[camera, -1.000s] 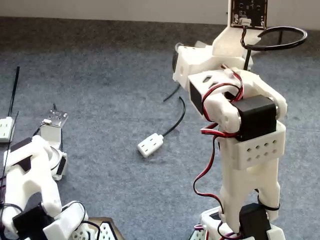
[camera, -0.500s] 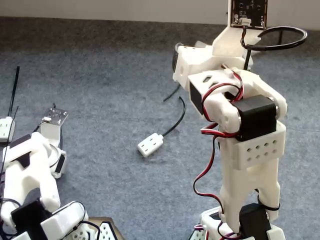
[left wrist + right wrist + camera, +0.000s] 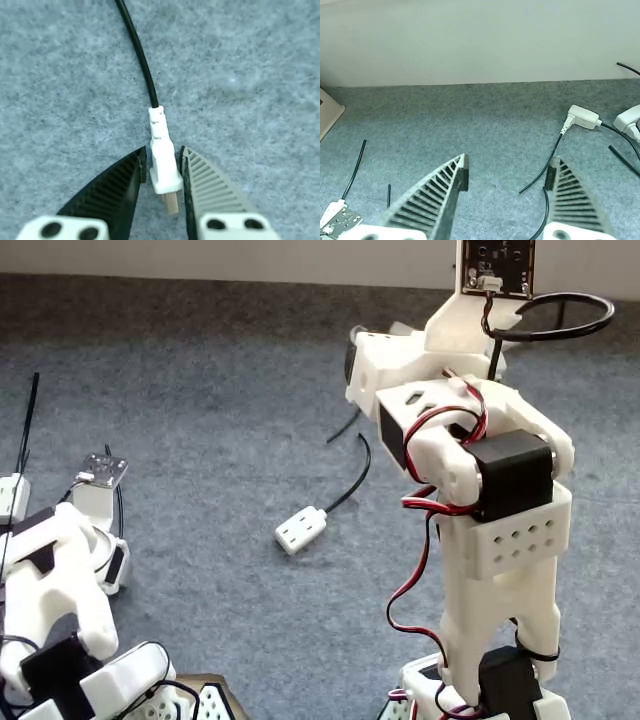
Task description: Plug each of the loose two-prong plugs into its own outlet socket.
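Observation:
In the left wrist view a white two-prong plug [image 3: 161,150] on a black cord [image 3: 137,50] sits between my left gripper's [image 3: 164,165] pads, brass prongs toward the camera; the gripper is part open around it just above the grey carpet. In the high view the left arm [image 3: 60,570] is low at the near left, close to a white outlet socket [image 3: 12,498] at the left edge. Another white outlet socket [image 3: 300,529] with a black cord lies mid-carpet. My right gripper [image 3: 507,175] is open and holds nothing, raised above the carpet. Farther off lies a second white plug [image 3: 584,119].
The right arm [image 3: 480,470] stands tall at the near right, with a cable loop [image 3: 560,315] behind it. Another white piece [image 3: 630,122] with cords lies past the second plug. A pale wall [image 3: 470,35] bounds the far side of the carpet.
The left arm has moved only slightly. The right arm and the middle socket have stayed still.

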`<state>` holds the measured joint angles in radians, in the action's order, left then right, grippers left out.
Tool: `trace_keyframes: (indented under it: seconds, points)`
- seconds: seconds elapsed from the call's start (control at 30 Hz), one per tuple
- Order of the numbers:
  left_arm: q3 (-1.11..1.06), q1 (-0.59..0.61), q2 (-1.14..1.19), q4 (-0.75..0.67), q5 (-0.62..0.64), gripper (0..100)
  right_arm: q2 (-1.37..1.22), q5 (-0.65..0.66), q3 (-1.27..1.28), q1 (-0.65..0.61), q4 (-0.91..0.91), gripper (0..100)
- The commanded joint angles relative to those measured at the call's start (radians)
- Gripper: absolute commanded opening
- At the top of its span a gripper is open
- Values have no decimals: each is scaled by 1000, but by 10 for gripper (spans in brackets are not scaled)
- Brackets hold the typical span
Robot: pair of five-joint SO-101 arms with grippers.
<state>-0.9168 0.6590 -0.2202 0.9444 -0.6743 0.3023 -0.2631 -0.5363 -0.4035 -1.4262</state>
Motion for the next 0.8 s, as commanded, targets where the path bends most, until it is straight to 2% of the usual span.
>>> trace_keyframes:
  seconds: [0.0, 0.2, 0.37, 0.77]
  points:
    - [61, -27, -7, -25, 2, 109, 28, 12, -27, -10, 19, 250]
    - [99, -30, -5, -25, 89, 111, 28, 12, -27, -10, 19, 250]
    - [90, -56, 4, -18, 91, 109, 28, 12, -27, -10, 19, 250]
    - [99, -16, 122, 38, 86, 108, 28, 12, -27, -10, 21, 250]
